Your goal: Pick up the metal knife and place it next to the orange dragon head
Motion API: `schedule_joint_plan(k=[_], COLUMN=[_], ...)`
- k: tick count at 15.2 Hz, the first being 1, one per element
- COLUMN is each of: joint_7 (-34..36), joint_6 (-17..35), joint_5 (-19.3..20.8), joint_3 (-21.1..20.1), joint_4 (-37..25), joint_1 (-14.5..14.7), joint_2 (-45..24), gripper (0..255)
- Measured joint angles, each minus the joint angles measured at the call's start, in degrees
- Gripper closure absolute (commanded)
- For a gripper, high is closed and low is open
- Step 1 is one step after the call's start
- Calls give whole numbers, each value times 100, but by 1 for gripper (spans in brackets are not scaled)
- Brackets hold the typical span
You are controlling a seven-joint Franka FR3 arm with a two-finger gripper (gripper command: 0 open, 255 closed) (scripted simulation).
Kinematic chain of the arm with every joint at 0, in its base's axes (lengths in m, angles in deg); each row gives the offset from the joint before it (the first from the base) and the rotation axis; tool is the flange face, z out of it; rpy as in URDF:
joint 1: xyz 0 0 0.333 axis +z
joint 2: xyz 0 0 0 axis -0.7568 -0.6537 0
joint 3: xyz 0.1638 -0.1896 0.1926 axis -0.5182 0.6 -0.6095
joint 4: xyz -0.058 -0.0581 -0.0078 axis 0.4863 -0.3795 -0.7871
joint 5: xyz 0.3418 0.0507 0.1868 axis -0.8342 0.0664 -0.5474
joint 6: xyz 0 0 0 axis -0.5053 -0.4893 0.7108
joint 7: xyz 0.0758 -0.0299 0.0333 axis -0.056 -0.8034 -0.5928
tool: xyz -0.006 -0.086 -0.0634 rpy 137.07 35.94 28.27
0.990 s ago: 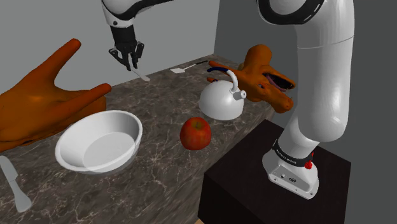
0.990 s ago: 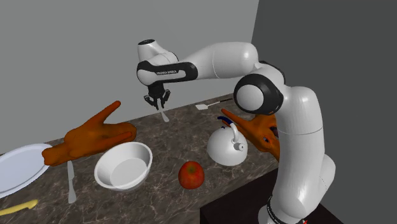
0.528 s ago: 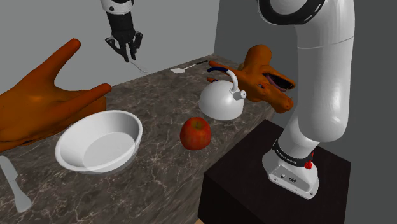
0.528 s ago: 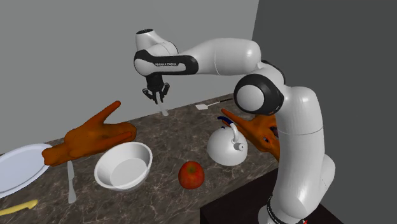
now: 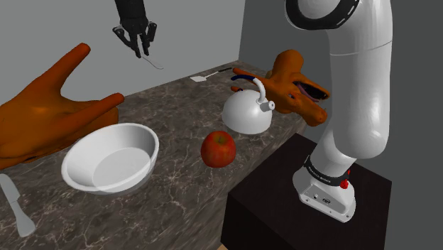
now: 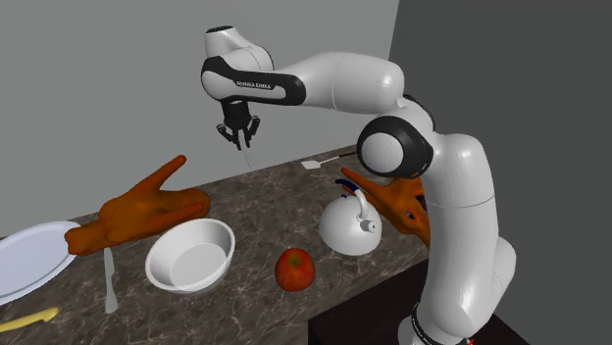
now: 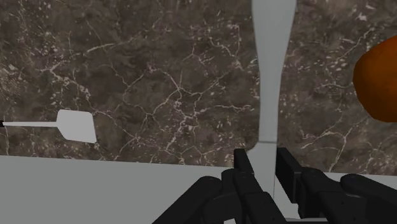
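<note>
While the white arm is reaching up and toward the shoulder view's left, it is carrying its load higher than a second ago. The lift off the dark marbled counter is therefore done, and the transport phase is probably beginning. An orange hand-shaped figure is lying at the shoulder view's left, with a white bowl just in front of it. At the right, the orange dragon head is sitting near the arm, just behind a white kettle. A red apple is resting between kettle and bowl. The black gripper is hanging well above the counter's rear edge, its fingers clamping the narrow end of the knife, which is drawn plain pale grey. The knife is pointing downward, clear of the surface; a second earlier its tip was down close to the counter. A small white spatula is lying at the rear edge. The knife is hanging well apart from the dragon head, so a carry toward the kettle's side is likely coming next.
</note>
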Motion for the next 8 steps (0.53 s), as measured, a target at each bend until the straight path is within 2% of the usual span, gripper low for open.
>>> schedule_joint_plan(k=[8], joint_7=[-69], joint_6=[-801], joint_5=[75], joint_3=[15], joint_4=[-1101], joint_1=[172], joint_2=[-294], gripper=[255])
